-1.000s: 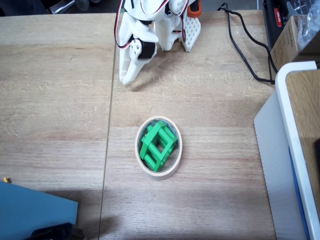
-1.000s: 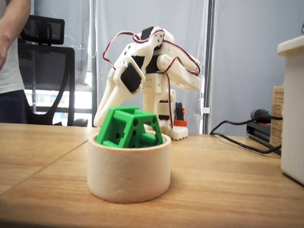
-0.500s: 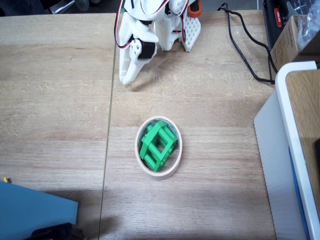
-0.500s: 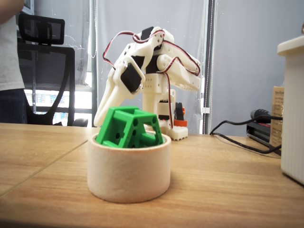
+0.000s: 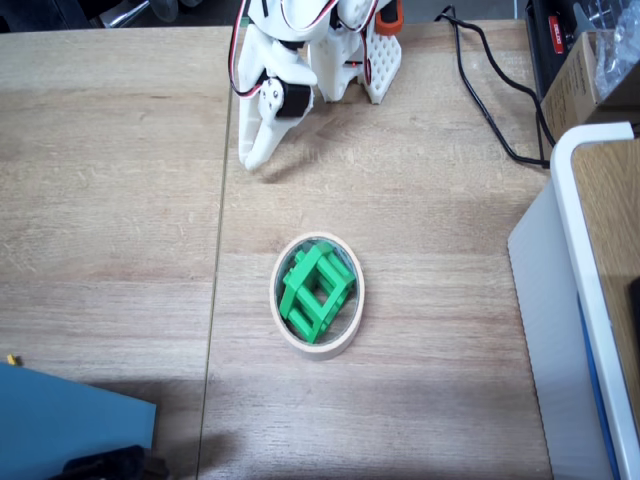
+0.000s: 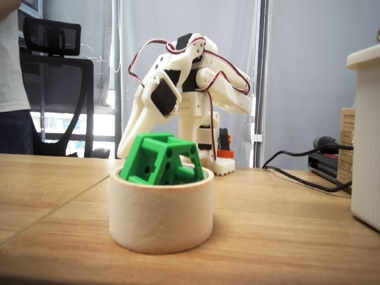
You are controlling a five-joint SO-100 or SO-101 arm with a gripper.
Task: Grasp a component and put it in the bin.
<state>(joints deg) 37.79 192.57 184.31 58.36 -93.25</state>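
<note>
One component [image 5: 316, 293] sits tilted inside the bin [image 5: 352, 318], top poking above its rim, so my gripper [image 5: 254, 152] rests folded near my base, fingers together, holding nothing.

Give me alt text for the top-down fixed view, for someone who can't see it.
A green plastic part sits inside a beige tape roll near the middle of a wooden table. The white robot arm is folded back at the top edge, its gripper pointing down, apart from the roll. A black cable runs at upper right.
</note>
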